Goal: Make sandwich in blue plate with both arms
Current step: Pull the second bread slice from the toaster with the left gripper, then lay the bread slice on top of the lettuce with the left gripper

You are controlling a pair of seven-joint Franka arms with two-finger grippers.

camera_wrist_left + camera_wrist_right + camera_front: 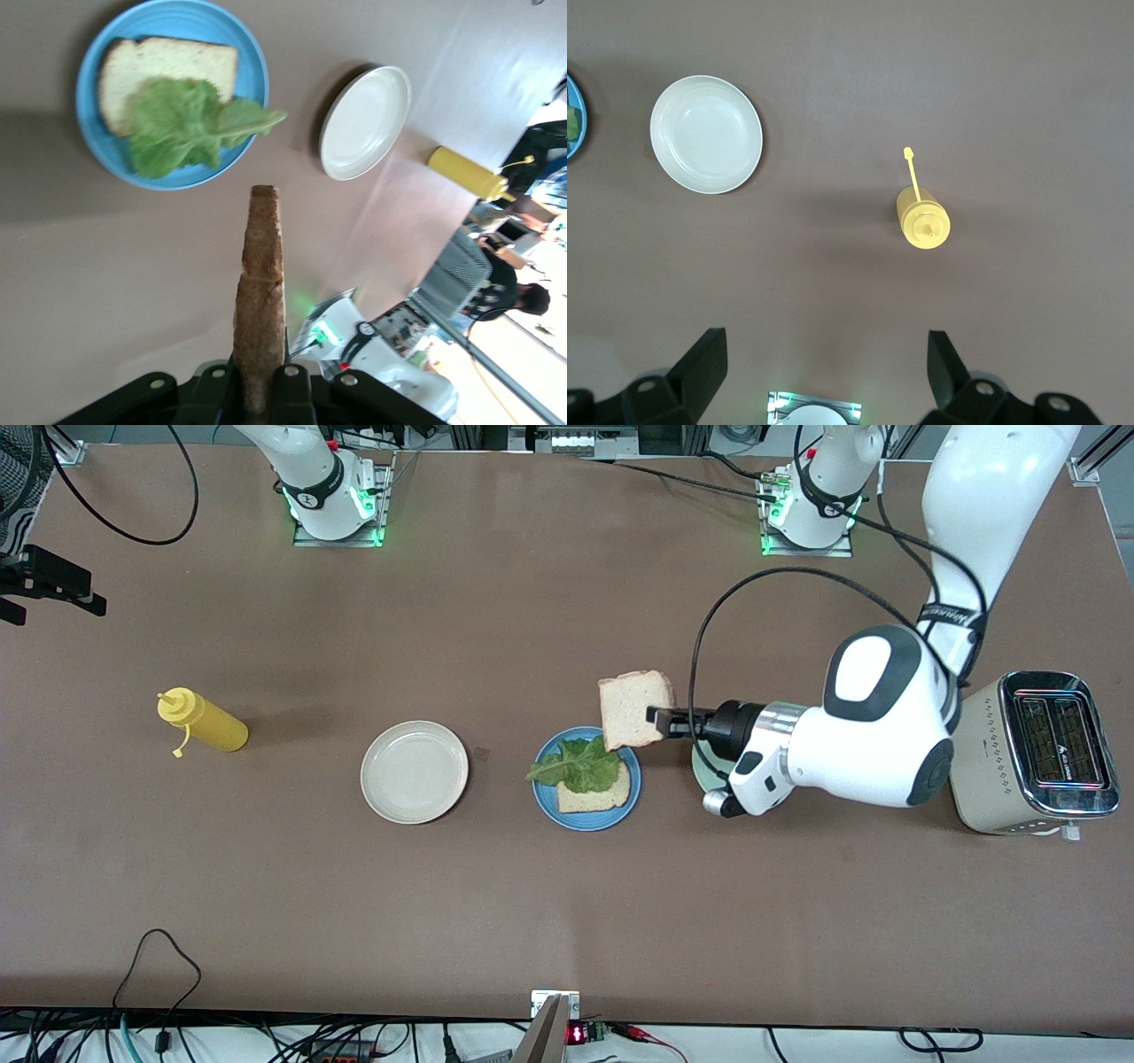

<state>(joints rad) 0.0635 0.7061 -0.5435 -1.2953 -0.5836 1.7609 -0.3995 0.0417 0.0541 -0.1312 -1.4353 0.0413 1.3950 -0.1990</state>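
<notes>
My left gripper (657, 722) is clamped tight on a square slice of bread (634, 708), pale crumb, brown crust, held on edge in the air over the rim of the blue plate (567, 815); in the left wrist view the slice (260, 301) runs edge-on between my black fingers (292, 390), crust rough and darker. The blue plate is round, shallow, matte, raised rim, sitting mid-table. On it lies a second slice (602, 793), flat, with a crinkled green lettuce leaf (578, 768) on top, leaf tip poking past the rim toward the right arm's end. Just beside it, toward that same end, a cream plate (414, 771), round, glossy, bare. Farther along that way, a yellow squeeze bottle (204, 724), smooth plastic, standing upright, nozzle cap hanging off on a strap. A pale mint-green plate (704, 771) peeks out under my left wrist, mostly hidden. At the left arm's end stands a toaster (1036, 755), beige body with dotted sides, shiny chrome top, two slots. My right gripper (824, 367) waits high over the table above the bottle and cream plate, fingers spread wide, holding nothing. Table (496, 921) is flat matte brown, black cables trailing across it and along its edges; green lights glow at both arm bases.
</notes>
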